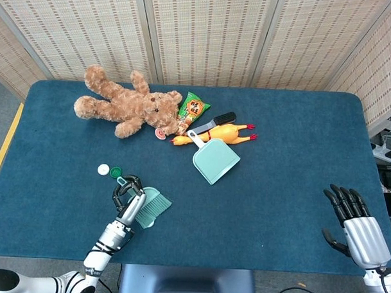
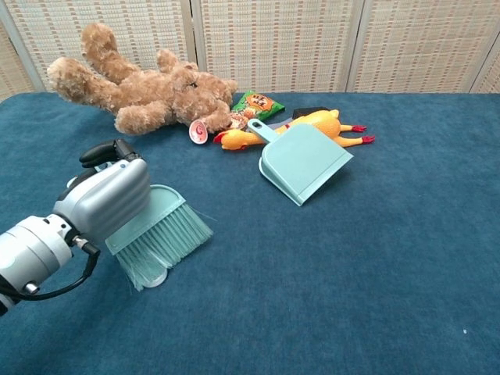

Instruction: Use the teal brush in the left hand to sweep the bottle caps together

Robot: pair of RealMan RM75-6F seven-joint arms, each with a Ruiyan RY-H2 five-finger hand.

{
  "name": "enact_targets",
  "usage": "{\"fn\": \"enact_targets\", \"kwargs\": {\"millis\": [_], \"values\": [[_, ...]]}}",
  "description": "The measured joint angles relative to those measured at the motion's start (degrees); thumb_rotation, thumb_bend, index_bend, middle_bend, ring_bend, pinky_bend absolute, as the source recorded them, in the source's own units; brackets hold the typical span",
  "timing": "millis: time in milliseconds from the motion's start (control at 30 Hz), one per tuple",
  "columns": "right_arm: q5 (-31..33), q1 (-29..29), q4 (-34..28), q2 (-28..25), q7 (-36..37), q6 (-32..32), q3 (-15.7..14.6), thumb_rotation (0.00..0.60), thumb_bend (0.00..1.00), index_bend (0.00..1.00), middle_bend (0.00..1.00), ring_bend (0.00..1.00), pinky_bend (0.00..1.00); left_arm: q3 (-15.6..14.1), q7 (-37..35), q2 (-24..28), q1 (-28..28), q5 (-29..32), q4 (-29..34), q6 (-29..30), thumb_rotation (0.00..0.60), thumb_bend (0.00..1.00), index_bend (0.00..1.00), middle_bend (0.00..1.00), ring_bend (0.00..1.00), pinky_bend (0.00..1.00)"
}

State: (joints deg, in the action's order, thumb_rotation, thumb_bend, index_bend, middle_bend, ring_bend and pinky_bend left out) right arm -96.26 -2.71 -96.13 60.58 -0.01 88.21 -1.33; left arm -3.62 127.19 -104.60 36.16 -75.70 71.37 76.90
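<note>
Teal brush (image 1: 151, 207), gripped by the left hand (image 1: 128, 199), bristles down, handle end just beside the green cap (image 1: 116, 172) and white cap (image 1: 103, 169), placed to sweep; right hand (image 1: 353, 224) spread, empty.

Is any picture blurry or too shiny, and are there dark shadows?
Head view: sharp, evenly lit, only faint shadows under the teddy bear. Chest view: also sharp, no glare; the left robot hand with the brush looks big because it's close.

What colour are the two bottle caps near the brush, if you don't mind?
One white cap and one green cap, clearest in the head view.
</note>
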Motion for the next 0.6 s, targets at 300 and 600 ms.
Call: {"fn": "enact_targets", "kwargs": {"millis": [300, 600], "values": [[0.12, 0.02, -0.3, 0.1, -0.62, -0.24, 0.01, 0.6, 0.23, 0.0, 0.0, 0.0, 0.0, 0.93, -1.24, 0.46, -0.56, -0.28, -1.21, 0.26, 0.6, 0.55, 0.87, 1.0, 0.74, 0.82], [0.32, -0.06, -0.1, -0.02, -0.18, -0.38, 0.17, 0.6, 0.23, 0.0, 0.0, 0.0, 0.0, 2.58, -1.27, 0.1, -0.43, -0.42, -2.29, 0.65, 0.6, 0.55, 0.87, 1.0, 0.74, 0.82]]}}
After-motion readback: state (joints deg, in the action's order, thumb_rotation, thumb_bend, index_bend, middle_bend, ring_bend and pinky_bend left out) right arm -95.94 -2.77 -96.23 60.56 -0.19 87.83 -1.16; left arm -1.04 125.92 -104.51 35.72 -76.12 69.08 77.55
